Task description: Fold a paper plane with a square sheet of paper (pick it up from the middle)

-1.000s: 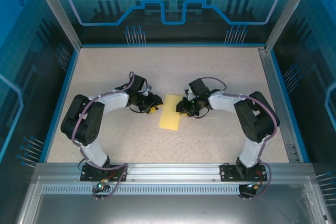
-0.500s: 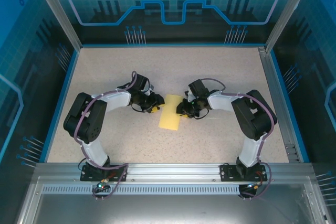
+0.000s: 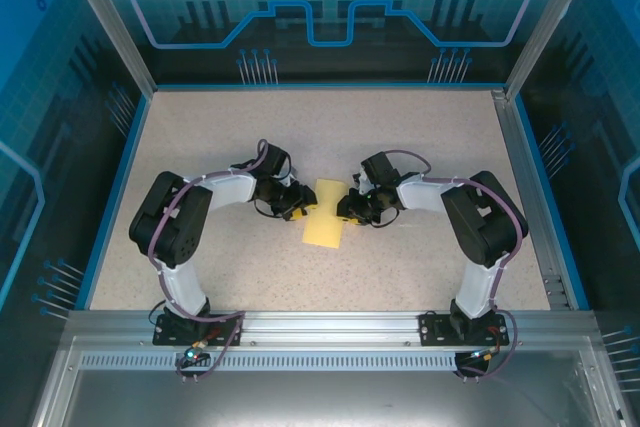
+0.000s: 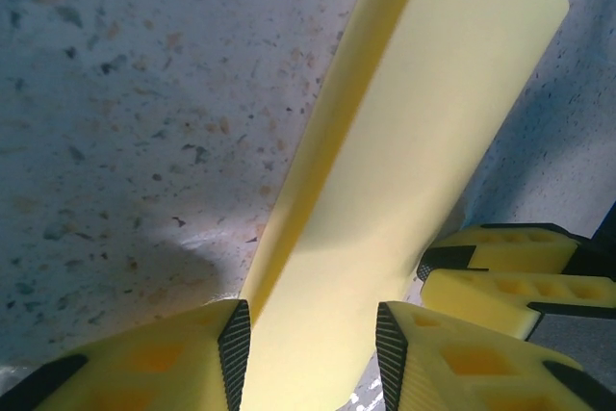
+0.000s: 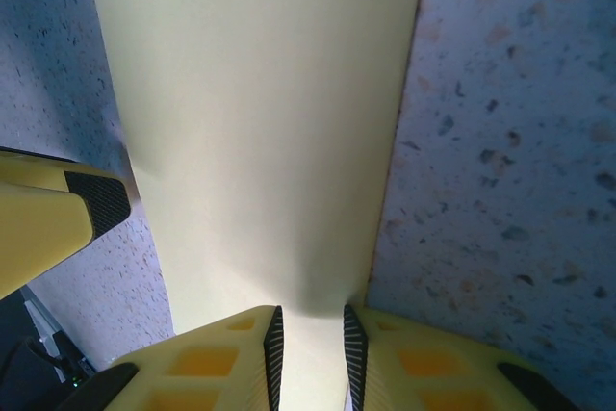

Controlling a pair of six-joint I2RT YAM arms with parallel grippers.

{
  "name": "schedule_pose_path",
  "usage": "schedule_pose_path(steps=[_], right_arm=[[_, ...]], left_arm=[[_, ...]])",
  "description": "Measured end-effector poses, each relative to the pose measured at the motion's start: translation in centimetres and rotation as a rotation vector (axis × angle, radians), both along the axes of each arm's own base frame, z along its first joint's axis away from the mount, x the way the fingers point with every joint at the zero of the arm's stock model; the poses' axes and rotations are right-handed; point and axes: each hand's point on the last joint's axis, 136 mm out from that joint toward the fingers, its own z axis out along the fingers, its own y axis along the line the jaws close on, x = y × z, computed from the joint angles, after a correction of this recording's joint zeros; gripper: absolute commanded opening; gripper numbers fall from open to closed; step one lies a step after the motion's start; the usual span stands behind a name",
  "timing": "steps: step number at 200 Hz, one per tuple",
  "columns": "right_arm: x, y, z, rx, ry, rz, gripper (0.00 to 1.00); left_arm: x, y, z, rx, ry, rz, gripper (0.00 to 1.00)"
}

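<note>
Left gripper: I read the left gripper [image 3: 303, 209] low over the table [image 3: 250, 137], at the left edge of the square sheet of paper [image 3: 323, 214]; on its wrist view the jaws stand released, well apart, with the yellow sheet running up between the two pads.
Paper: it lies mid-table between my two grippers, folded into a narrow pale yellow strip; the long sides run away from the arm bases, slightly tilted; in the left wrist view a darker band follows one long side.
Right gripper: the right gripper [image 3: 345, 209] sits at the paper's right edge, facing the left one; its jaws are drawn close, a thin gap with yellow paper in it; I cannot tell whether they grasp the sheet or merely straddle it.
</note>
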Motion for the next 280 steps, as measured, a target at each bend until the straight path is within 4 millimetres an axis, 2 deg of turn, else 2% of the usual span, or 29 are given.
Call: schedule_pose_path(steps=[123, 198, 249, 280], right_arm=[[0.0, -0.1, -0.1, 0.029, -0.005, 0.000, 0.27], [0.0, -0.1, -0.1, 0.043, -0.003, 0.000, 0.27], [0.0, -0.1, -0.1, 0.045, -0.003, 0.001, 0.27], [0.0, -0.1, 0.0, 0.047, -0.003, -0.001, 0.27]], left_arm=[[0.0, -0.7, -0.7, 0.019, 0.007, -0.053, 0.45], [0.0, -0.8, -0.6, 0.015, 0.010, -0.062, 0.45], [-0.5, -1.7, -0.3, -0.028, 0.012, -0.106, 0.44], [0.0, -1.9, 0.3, -0.036, -0.005, -0.110, 0.44]])
